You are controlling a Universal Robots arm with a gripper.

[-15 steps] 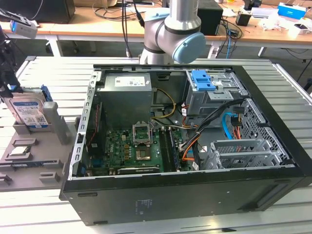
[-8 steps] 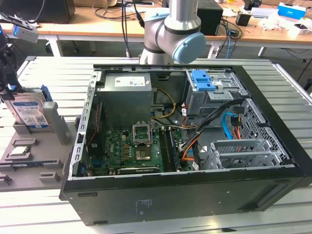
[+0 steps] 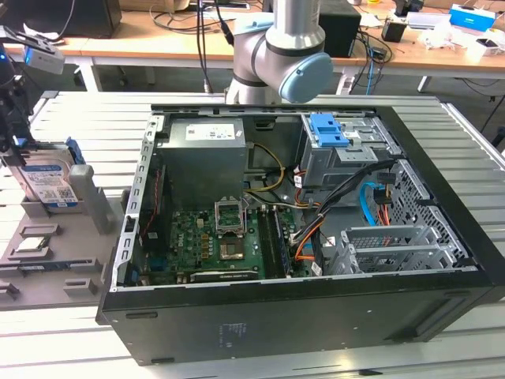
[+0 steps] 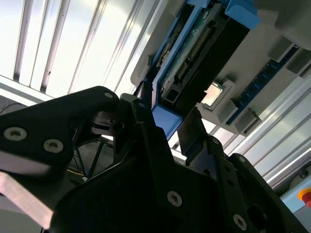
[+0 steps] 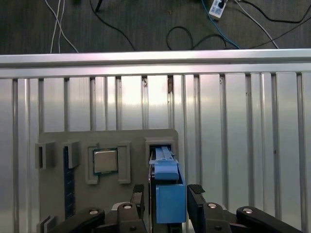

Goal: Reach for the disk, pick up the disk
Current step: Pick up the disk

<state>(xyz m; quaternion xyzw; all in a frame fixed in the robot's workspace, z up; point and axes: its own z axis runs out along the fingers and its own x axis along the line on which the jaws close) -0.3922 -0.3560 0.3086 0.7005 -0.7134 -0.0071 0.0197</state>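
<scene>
Aluminium slatted table is occupied by open black computer case and, at exterior view's left, grey holder tray. Disk stood upright in tray slot. Gripper positioned over it in first wrist view, fingers apart, one each side of blue frame, narrow gaps seen. Silver processor chip seated in neighbouring recess.

Count: 1 disk, 1 processor chip, 1 grey holder tray, 1 open PC case. Inside the case: 1 motherboard, 1 power supply, 1 blue latch piece. 1 robot arm. 1 slatted surface.
</scene>
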